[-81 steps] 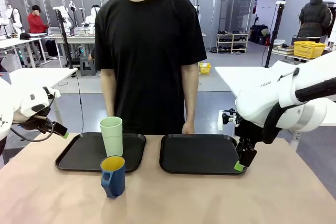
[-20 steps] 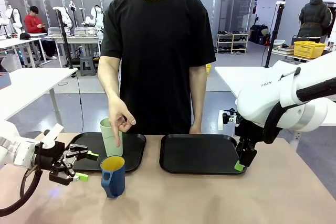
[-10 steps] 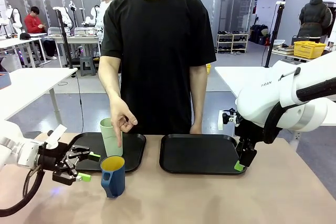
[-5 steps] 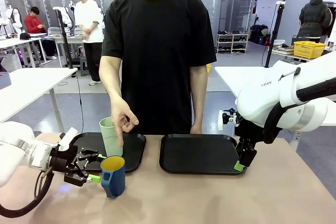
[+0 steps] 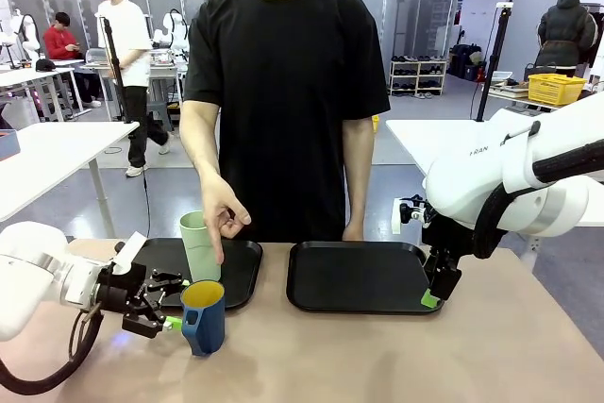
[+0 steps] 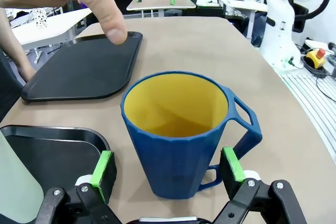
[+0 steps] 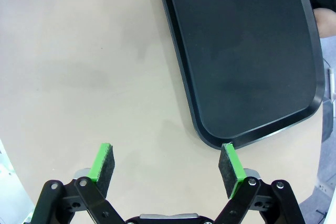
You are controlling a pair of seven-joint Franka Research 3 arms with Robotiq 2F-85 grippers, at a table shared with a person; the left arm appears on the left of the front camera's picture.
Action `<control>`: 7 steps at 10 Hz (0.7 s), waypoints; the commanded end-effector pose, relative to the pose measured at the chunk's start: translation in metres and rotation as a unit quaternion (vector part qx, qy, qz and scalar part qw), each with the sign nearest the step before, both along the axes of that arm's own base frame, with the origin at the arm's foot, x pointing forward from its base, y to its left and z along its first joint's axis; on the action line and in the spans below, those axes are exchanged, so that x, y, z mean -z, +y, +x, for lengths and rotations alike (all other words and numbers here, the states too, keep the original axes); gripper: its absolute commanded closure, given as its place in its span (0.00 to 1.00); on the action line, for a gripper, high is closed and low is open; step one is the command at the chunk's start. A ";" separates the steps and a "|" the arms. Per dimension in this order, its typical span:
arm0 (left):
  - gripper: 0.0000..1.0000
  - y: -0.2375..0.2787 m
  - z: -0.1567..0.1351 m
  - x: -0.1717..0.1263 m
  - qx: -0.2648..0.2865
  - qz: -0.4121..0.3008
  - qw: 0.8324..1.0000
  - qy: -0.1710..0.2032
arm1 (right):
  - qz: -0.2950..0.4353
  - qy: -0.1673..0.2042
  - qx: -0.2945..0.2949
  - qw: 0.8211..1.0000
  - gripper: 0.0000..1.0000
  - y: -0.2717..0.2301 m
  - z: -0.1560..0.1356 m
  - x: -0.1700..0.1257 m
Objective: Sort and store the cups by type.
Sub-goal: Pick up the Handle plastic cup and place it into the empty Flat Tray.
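The dark blue mug [image 5: 203,316] with a yellow inside stands on the table in front of the left black tray [image 5: 242,276]. My left gripper [image 5: 174,304] is level with it, open, reaching in from the left. In the left wrist view the mug [image 6: 181,129] stands between my left gripper's [image 6: 168,165] spread green pads, handle by the right pad, with no grip. The pale mint-green tumbler [image 5: 200,245] stands upright on the left tray. The person's hand [image 5: 225,216] points down over it. My right gripper [image 5: 431,297] hangs open at the right tray's [image 5: 359,276] near right corner.
The person stands at the far edge of the table behind both trays. In the right wrist view my open right gripper [image 7: 167,163] hovers over bare table beside the tray's corner [image 7: 241,51]. The tan table surface in front of the right tray is bare.
My left arm has moved right along the table until its open fingers flank the blue mug. The right arm has stayed put, and the person's hand has come up to point at the tumbler.
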State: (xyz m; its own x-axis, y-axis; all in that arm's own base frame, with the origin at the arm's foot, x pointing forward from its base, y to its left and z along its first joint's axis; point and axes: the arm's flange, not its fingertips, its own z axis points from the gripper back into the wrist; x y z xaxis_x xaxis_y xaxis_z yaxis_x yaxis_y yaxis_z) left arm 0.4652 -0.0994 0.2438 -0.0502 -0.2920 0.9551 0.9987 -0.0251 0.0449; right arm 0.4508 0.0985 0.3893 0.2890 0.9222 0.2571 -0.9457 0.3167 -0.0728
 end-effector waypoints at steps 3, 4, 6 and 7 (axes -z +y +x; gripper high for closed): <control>0.00 -0.014 0.010 0.013 0.002 -0.002 1.000 0.002 | -0.003 -0.004 -0.003 1.000 0.00 -0.003 -0.003 0.000; 0.00 -0.016 0.011 0.015 0.001 -0.005 1.000 0.005 | -0.003 -0.004 -0.003 1.000 0.00 -0.003 -0.003 0.000; 0.00 -0.023 0.012 0.021 0.011 -0.016 1.000 0.010 | -0.003 -0.004 -0.003 1.000 0.00 -0.003 -0.003 0.000; 0.00 -0.027 0.013 0.024 0.013 -0.016 1.000 0.012 | -0.003 -0.004 -0.003 1.000 0.00 -0.003 -0.003 0.000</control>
